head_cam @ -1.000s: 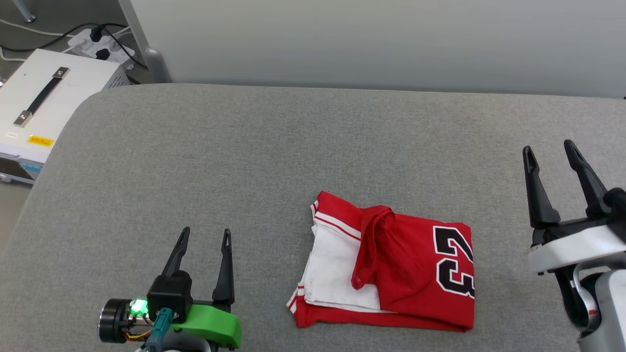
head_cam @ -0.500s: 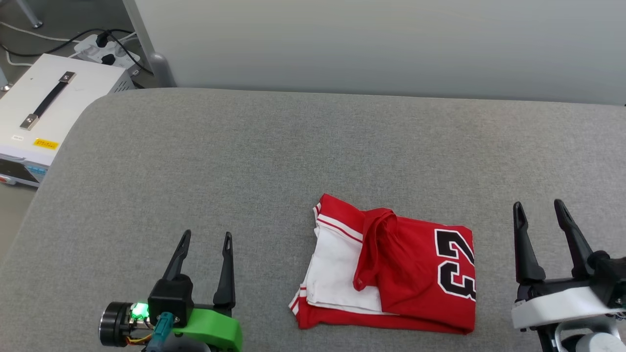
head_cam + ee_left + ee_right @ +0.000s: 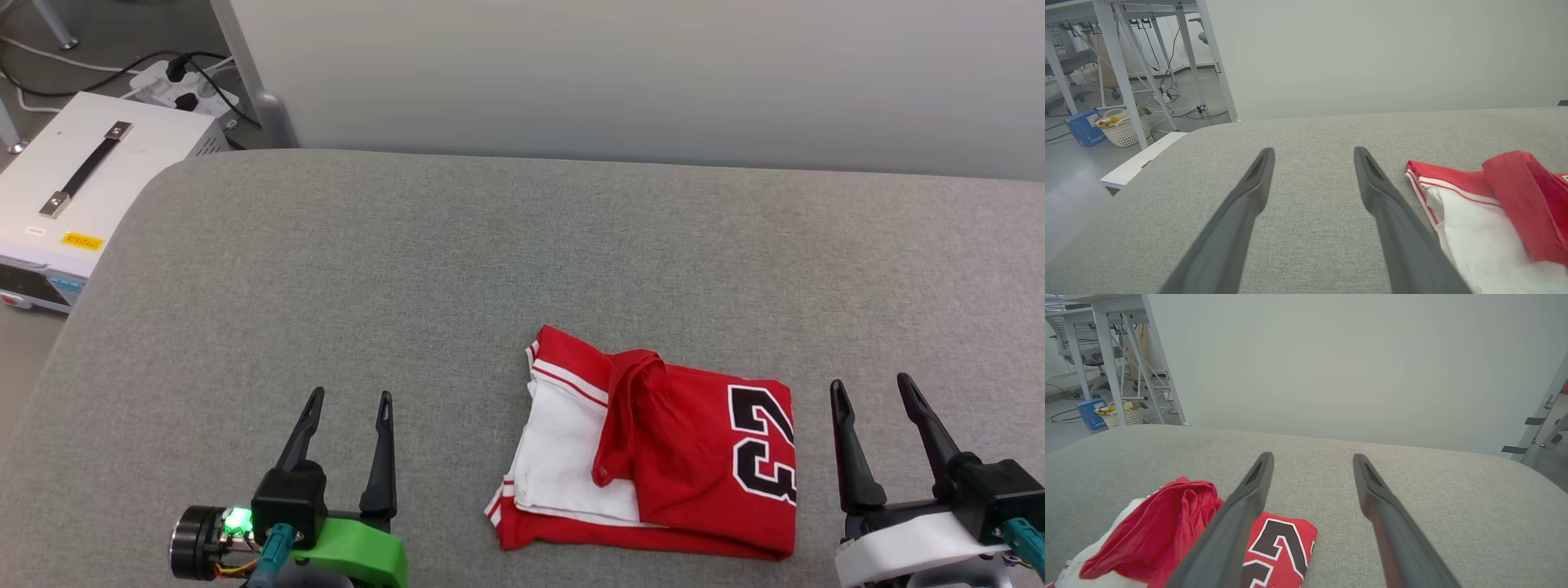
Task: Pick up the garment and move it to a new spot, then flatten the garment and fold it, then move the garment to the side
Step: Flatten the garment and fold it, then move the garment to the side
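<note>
The garment (image 3: pixel 678 457), a red jersey with a white sleeve and black numerals, lies folded in a compact rectangle on the grey padded table (image 3: pixel 490 269), right of centre near the front. Its white sleeve and red fold show at the right of the left wrist view (image 3: pixel 1490 212), and its numerals at the lower left of the right wrist view (image 3: pixel 1278 551). My left gripper (image 3: pixel 349 398) stands open and empty, well left of the garment. My right gripper (image 3: pixel 871 384) is open and empty just right of the garment's edge, apart from it.
A white equipment case (image 3: pixel 73 188) with a black handle sits off the table's far left, with a power strip and cables (image 3: pixel 175 77) behind it. A pale wall panel (image 3: pixel 637 73) runs along the table's far edge. White table legs and a basket (image 3: pixel 1124 130) stand beyond.
My right gripper has drawn back toward the front edge and lower, ending beside the garment's right edge. The head camera tilted slightly. The garment and left gripper have stayed put.
</note>
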Robot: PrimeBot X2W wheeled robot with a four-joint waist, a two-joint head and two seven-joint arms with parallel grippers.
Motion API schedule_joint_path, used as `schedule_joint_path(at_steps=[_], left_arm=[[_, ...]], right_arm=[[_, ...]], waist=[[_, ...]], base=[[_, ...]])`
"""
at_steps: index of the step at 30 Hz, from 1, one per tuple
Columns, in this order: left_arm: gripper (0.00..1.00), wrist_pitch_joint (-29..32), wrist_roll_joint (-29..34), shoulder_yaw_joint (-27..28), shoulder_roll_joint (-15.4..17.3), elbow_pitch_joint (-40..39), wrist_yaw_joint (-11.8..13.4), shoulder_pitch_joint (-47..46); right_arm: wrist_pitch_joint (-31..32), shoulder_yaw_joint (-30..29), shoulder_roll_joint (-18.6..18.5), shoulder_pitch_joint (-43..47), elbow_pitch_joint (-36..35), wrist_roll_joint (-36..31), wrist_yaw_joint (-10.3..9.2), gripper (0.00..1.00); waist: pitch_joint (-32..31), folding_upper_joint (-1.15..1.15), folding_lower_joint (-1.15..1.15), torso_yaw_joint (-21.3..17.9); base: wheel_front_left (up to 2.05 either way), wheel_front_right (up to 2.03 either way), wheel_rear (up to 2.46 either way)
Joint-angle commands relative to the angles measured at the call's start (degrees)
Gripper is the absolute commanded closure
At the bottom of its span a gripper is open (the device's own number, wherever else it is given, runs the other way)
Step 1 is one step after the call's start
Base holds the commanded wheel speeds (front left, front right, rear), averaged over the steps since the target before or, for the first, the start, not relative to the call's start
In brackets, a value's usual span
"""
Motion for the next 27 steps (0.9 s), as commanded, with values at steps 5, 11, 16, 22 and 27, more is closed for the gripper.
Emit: schedule_joint_path(at_steps=[5, 11, 16, 22, 27], left_arm=[[0.00, -0.3, 0.1, 0.0, 0.3, 0.2, -0.3, 0.7], [0.00, -0.3, 0.0, -0.1, 0.3, 0.2, -0.3, 0.8], [0.00, -0.3, -0.1, 0.1, 0.3, 0.4, -0.3, 0.7], [0.00, -0.3, -0.2, 0.4, 0.4, 0.5, -0.4, 0.5], [0.00, -0.3, -0.2, 0.6, 0.5, 0.4, -0.5, 0.1]], right_arm=[[-0.5, 0.2, 0.3, 1.0, 0.6, -0.7, -0.05, 0.00], [-0.5, 0.2, 0.4, 0.9, 0.9, -1.0, -0.05, 0.00], [-0.5, -0.3, -0.4, -0.3, 0.5, -1.2, -0.05, 0.00], [-0.5, -2.8, -3.8, -5.1, -1.4, -0.6, -0.05, 0.00], [-0.5, -5.0, -9.1, -10.7, -1.4, 2.0, -0.05, 0.00]], waist=[[-0.2, 0.00, 0.00, 0.0], [-0.1, 0.00, 0.00, -0.1], [0.0, 0.00, 0.00, -0.3], [0.4, 0.00, 0.00, -0.7], [1.2, 0.00, 0.00, -0.9]], base=[[0.00, 0.00, 0.00], [0.00, 0.00, 0.00], [0.00, 0.00, 0.00], [0.00, 0.00, 0.00], [0.00, 0.00, 0.00]])
